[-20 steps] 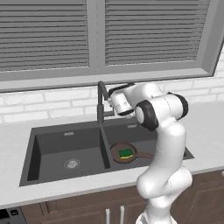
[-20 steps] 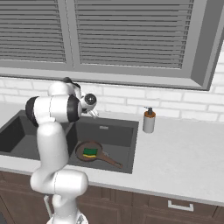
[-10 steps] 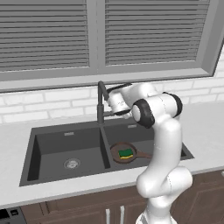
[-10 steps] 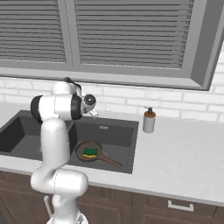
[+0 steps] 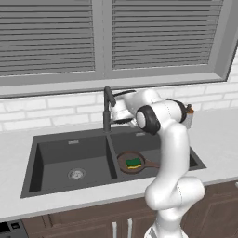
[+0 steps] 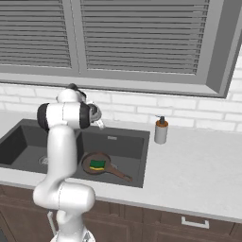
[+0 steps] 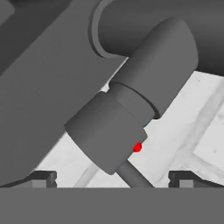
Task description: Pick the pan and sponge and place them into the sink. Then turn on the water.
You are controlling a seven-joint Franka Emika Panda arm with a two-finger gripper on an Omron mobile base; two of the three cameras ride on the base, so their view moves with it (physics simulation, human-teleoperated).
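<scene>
sink (image 5: 69, 144): dark grey double basin, centre divider; left basin holds nothing but a round drain (image 5: 76, 174)
faucet (image 5: 107, 109): slim dark gooseneck standing at the back rim above the divider; no water is seen running
gripper (image 5: 115, 111): jaws spread wide, nothing held; brought right up against the faucet body, fingertips seen low at both sides in the hand view
lever (image 7: 133, 177): thin dark rod seen under the faucet's side knob, red dot just above it, lying between the two fingertips
pan (image 5: 130, 162): already placed in the right basin, handle pointed toward the right wall
sponge (image 5: 134, 162): green over yellow, resting inside the pan
soap bottle (image 6: 161, 130): beige, on the counter right of the sink, well apart from the gripper
step in hand: judged to be turning on the water, both placings done
how it is best done: lever should be kept between the open fingers, pushed sideways with one finger rather than pinched; gooseneck is close, so a short, slow sweep is advised; flow should be checked at the spout
risk: finger may slip off the thin rod or jam on the knob
counts: one sink with two basins, one faucet, one lever, one pan, one sponge, one soap bottle, one gripper
</scene>
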